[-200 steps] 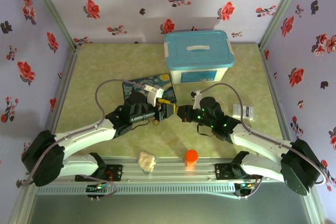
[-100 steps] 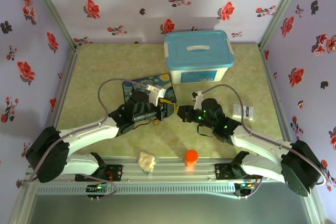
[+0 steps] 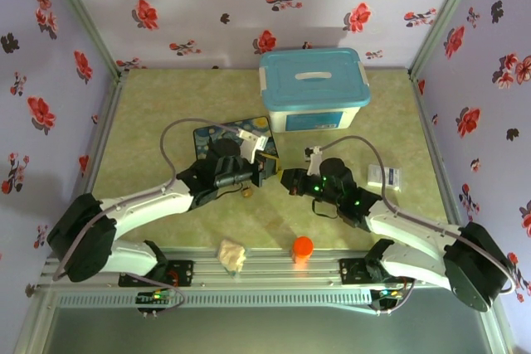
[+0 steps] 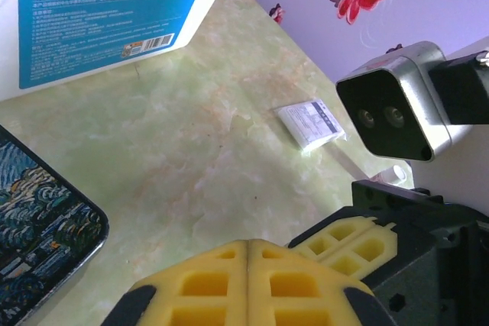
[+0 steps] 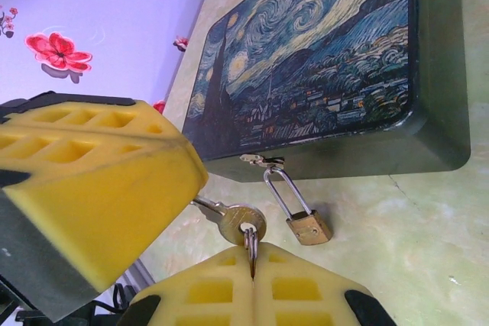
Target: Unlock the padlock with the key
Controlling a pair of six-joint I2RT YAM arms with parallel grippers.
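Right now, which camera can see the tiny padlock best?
The right wrist camera: the padlock is close and sharp there, its shackle hooked through the latch of the painted box, beside the key. From the top external camera it is just a tiny brass speck by the box.

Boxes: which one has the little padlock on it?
The starry painted box; the padlock hangs from its latch. The blue-lidded tub shows none.
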